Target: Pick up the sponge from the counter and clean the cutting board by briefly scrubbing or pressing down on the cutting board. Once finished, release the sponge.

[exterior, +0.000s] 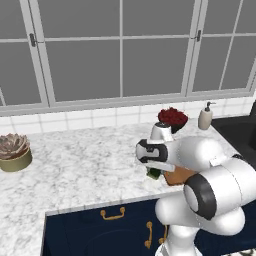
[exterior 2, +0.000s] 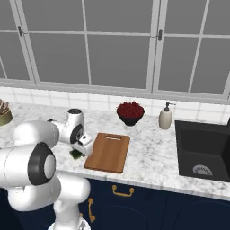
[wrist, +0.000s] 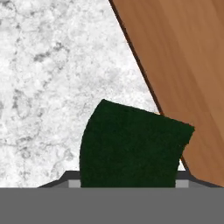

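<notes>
Right now I see the pincer (exterior 2: 77, 152) low at the tabletop (exterior: 80, 165), clamped on the sponge (wrist: 131, 146); its dark green face sits just beside the cutting board (exterior 2: 108, 152), at the board's left long edge, one corner overlapping the wood.

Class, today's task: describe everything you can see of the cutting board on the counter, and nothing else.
The cutting board is a flat, rectangular, reddish-brown board with visible wood grain and a dark edge. A narrow slot handle is cut at its far short end, toward the windows. It lies flat on the marbled counter, near the front edge, in front of a dark bowl of red items. Its top is bare. The dark green sponge sits by its left long edge, between the jaws.
</notes>
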